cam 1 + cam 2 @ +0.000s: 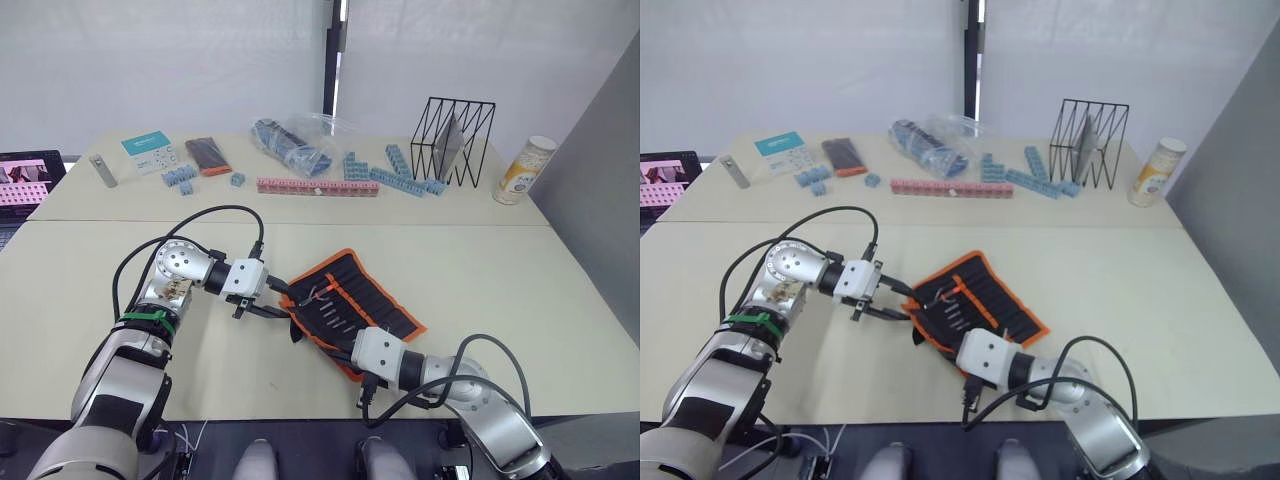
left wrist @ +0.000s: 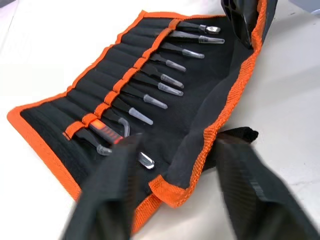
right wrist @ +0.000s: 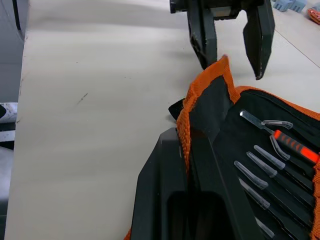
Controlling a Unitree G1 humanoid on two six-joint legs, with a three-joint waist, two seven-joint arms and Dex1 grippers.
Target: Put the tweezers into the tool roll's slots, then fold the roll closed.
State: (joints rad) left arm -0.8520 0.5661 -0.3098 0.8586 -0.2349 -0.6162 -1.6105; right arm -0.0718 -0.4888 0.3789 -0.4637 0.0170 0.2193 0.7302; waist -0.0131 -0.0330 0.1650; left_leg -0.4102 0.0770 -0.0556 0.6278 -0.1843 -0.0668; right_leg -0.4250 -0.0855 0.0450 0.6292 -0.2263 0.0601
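The tool roll (image 1: 352,298), black with orange edging, lies spread open in the middle of the table. Several slim tweezers (image 2: 165,82) sit in its slots (image 2: 120,85), their tips showing; one has a red-orange handle (image 2: 102,132). My left gripper (image 1: 283,300) is open at the roll's left end, its fingers (image 2: 107,195) on either side of the orange-edged corner. My right gripper (image 3: 187,165) is shut on the roll's near edge, holding that flap raised and curled inward. A bit of black strap (image 2: 237,135) pokes out beneath the lifted flap.
Along the back of the table are a pink block bar (image 1: 318,187), blue blocks (image 1: 400,178), a plastic bag (image 1: 300,140), a black wire rack (image 1: 455,140) and a can (image 1: 527,170). At back left lie a grey metal bar (image 1: 102,170) and a small black-and-orange case (image 1: 208,155).
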